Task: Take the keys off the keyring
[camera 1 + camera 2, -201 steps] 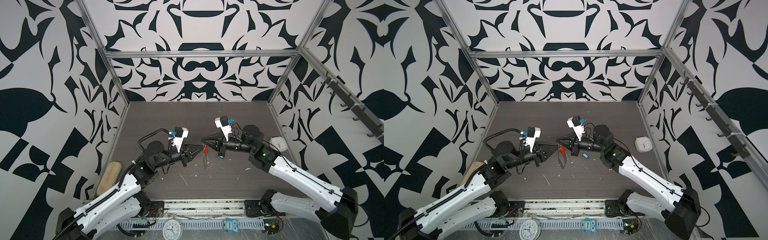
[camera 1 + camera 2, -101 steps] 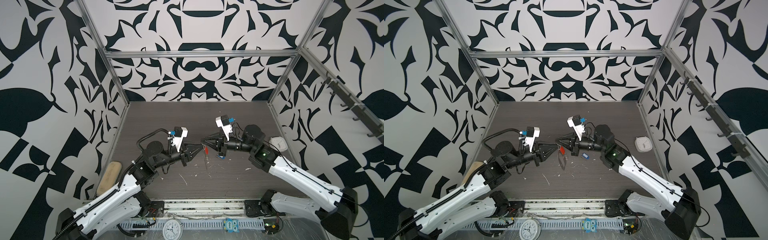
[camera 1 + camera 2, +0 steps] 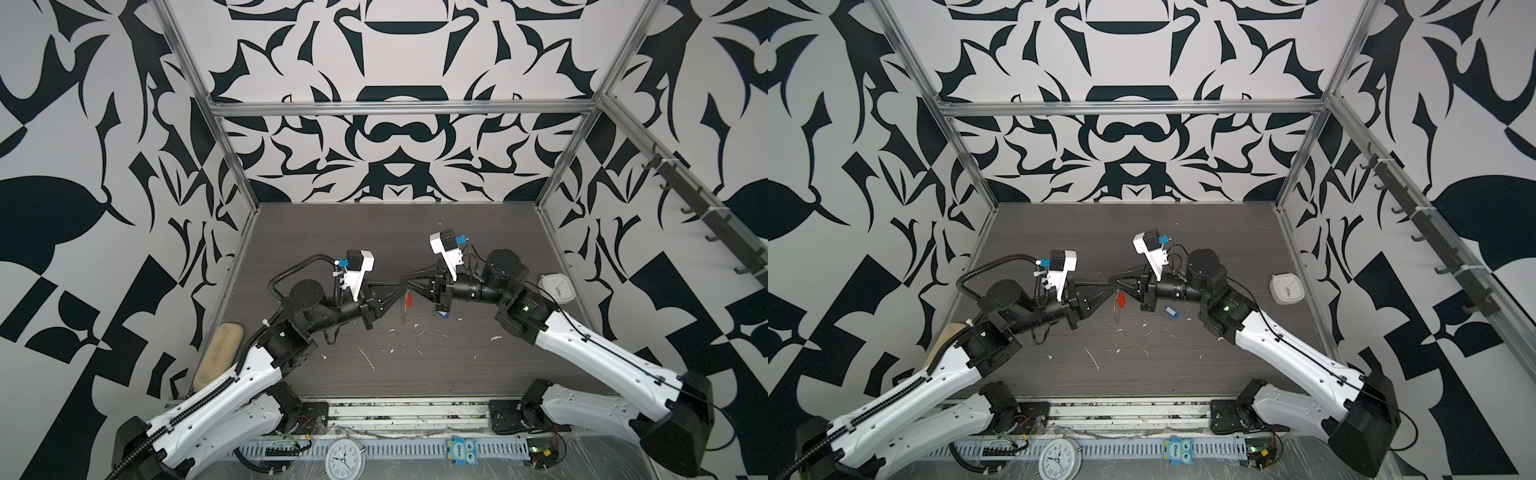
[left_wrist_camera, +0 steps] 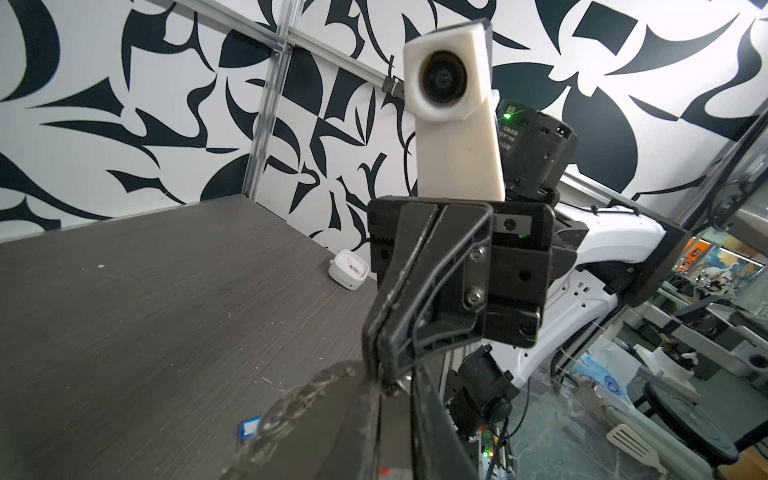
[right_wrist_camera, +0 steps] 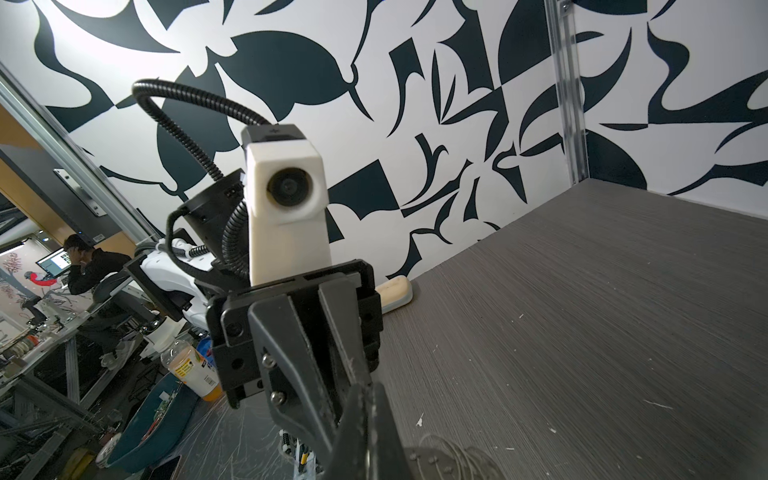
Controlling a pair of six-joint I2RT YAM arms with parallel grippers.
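moved: left black gripper [image 3: 400, 292] jaws narrowed, nearly together, grip unclear | right black gripper [image 3: 403, 280] clamped on thin silvery linked-ring keyring [image 3: 401, 312] aloft — red plastic tag key [image 3: 409, 299] dangling | blue plastic tag key [image 3: 1169, 311] lying on dark wood-grain table [image 3: 457, 374]

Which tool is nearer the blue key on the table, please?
Right. The blue key lies close below the base of the right tool; the left tool is farther, beyond the red key.
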